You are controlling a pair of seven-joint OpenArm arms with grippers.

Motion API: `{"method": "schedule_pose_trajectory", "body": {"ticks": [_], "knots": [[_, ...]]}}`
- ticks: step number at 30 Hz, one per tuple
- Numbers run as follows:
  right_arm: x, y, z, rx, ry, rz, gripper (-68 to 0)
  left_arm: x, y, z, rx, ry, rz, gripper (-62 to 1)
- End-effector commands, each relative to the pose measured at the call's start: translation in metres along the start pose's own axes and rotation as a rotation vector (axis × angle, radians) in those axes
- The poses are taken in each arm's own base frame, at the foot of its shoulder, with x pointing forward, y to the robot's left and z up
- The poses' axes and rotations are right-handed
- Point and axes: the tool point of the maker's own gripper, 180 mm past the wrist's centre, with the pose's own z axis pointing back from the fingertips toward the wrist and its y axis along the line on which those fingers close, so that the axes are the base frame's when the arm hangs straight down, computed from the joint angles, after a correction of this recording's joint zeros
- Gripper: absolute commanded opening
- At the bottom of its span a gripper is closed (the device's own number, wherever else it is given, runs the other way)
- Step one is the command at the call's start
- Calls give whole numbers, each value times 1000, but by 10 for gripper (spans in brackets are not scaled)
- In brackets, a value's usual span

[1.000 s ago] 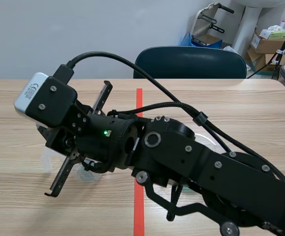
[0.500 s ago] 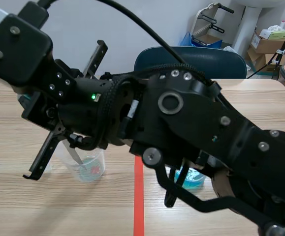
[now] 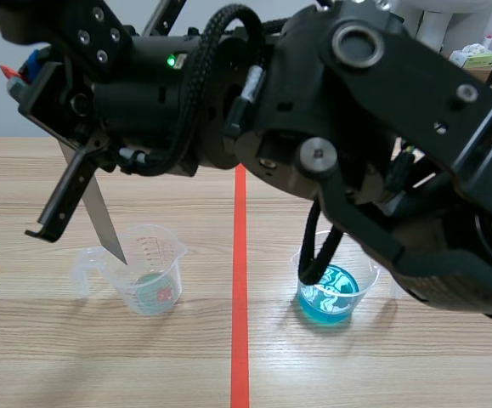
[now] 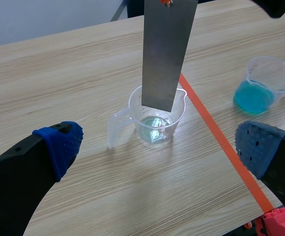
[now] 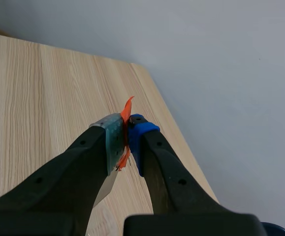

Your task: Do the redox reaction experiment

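My right gripper (image 3: 26, 73) (image 5: 126, 135), its arm reaching across to the left side, is shut on the top of a flat metal strip (image 3: 101, 217) (image 4: 167, 54) (image 5: 113, 142) that has orange tape at that end. The strip hangs tilted, with its lower tip at the mouth of a clear beaker (image 3: 148, 272) (image 4: 157, 120). This beaker holds a little pale liquid with a reddish patch. A second beaker (image 3: 330, 293) (image 4: 260, 86), filled with blue liquid, stands right of the red line. My left gripper (image 4: 159, 147) is open, low, near the clear beaker, holding nothing.
An orange-red tape line (image 3: 240, 340) runs down the middle of the wooden table between the two beakers. The right arm's bulk (image 3: 356, 127) fills the space above the table. Cardboard boxes (image 3: 475, 64) stand beyond the far right corner.
The right arm has risen, lifting the metal strip up out of the clear beaker until only its tip is at the rim. The blue beaker has come into view.
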Motion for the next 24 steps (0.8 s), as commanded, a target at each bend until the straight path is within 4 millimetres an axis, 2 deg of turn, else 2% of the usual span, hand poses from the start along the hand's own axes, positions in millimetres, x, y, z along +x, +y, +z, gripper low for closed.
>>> {"method": "schedule_pose_trajectory", "body": {"ticks": [1, 4, 24], "knots": [[18, -7, 0, -1, -53, 22, -667, 11, -2, -1, -2, -38, -1, 14], [22, -3, 0, 40, -63, 20, -667, 11, -2, -1, -2, -38, -1, 14], [23, -5, -1, 39, -64, 21, -667, 11, -2, -1, -2, -38, -1, 14]]}}
